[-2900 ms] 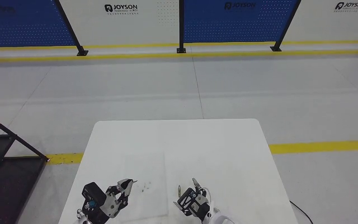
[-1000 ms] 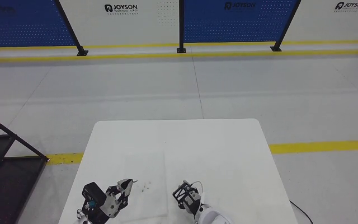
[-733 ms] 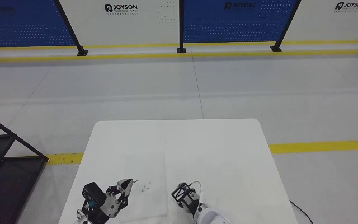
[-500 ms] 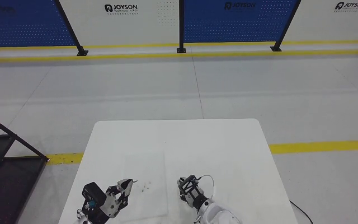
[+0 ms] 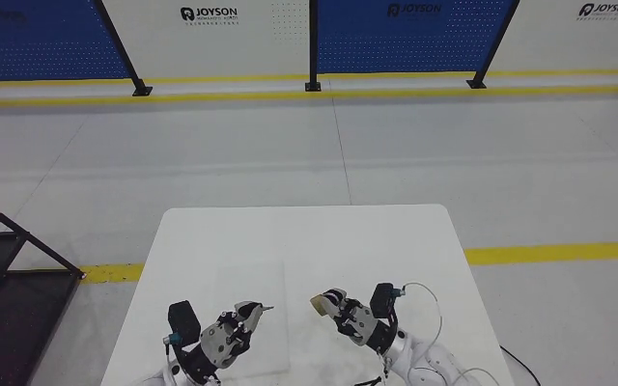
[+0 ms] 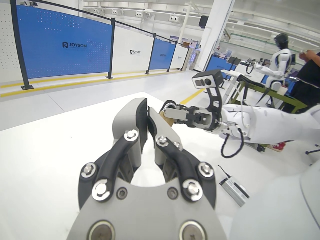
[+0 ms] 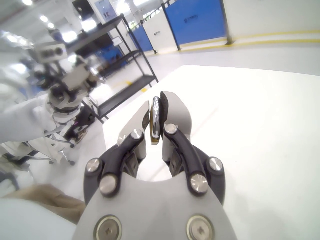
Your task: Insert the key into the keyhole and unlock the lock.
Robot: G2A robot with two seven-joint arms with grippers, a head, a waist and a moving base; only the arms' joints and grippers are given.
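My right gripper is shut on the lock, a small brass padlock with a silver shackle clamped edge-on between the pads. In the top view the lock sticks out of the right gripper toward the left arm. My left gripper is shut on the key, whose thin tip points at the lock across a short gap. From the left wrist, the left gripper has its pads pressed together, hiding the key. Just beyond it is the right gripper with the lock.
Both grippers hover over the near part of the white table. A black shelf rack stands beside the table's left edge. A small grey box with a cable lies low beside the robot.
Both arms have risen higher over the table. The left gripper moved right with the key. The right gripper swung round so the lock now faces the key.
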